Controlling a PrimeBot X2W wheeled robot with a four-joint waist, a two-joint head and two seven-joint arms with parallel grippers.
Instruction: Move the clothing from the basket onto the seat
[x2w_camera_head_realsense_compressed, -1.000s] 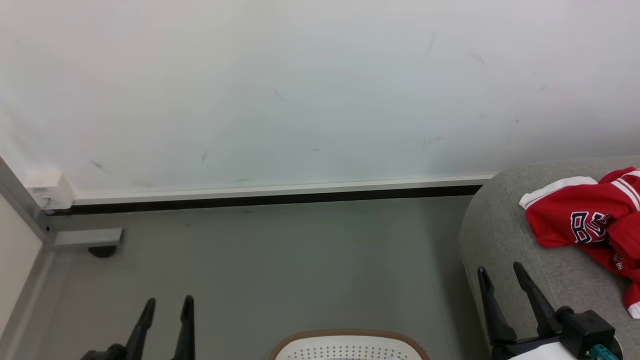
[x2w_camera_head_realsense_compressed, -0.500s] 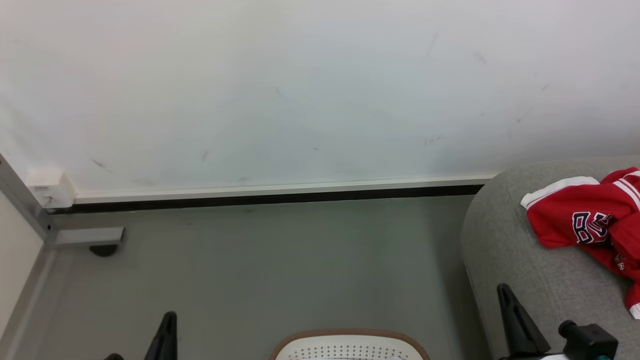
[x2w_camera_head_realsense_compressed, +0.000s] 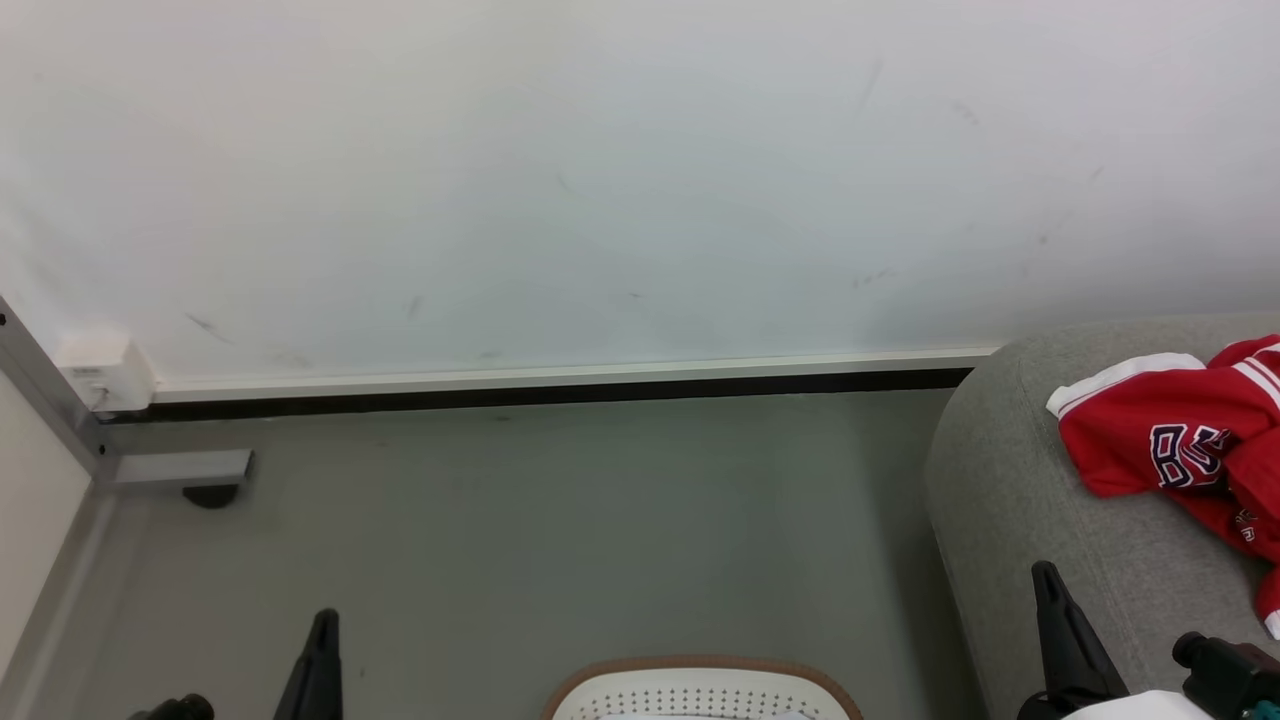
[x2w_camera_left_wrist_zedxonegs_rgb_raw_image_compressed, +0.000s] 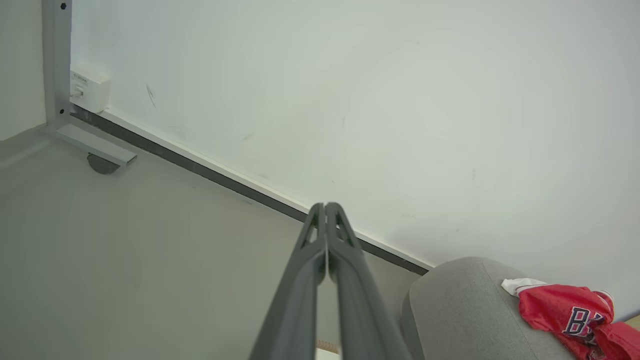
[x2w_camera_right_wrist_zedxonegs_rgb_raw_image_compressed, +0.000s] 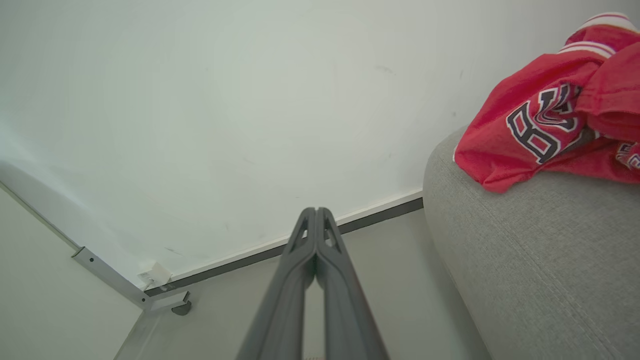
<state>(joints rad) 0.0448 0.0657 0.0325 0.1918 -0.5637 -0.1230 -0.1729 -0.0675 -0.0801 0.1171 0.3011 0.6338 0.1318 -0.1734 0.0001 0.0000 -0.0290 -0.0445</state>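
Head view: red shiny jersey clothing (x2w_camera_head_realsense_compressed: 1170, 440) lies on large grey fabric seat (x2w_camera_head_realsense_compressed: 1010, 480), by its rounded corner; oval white perforated basket (x2w_camera_head_realsense_compressed: 700, 664), contents hidden.
Left wrist view: left gripper (x2w_camera_left_wrist_zedxonegs_rgb_raw_image_compressed: 326, 206) pinched closed, empty.
Right wrist view: right gripper (x2w_camera_right_wrist_zedxonegs_rgb_raw_image_compressed: 316, 210) likewise.
I should inspect basket before reaching.

You read dark block letters outlined in white on the red clothing (x2w_camera_right_wrist_zedxonegs_rgb_raw_image_compressed: 542, 125): "B", then probably "U", with folds hiding the rest. The white wall box (x2w_camera_head_realsense_compressed: 100, 372) carries a label too small to read.
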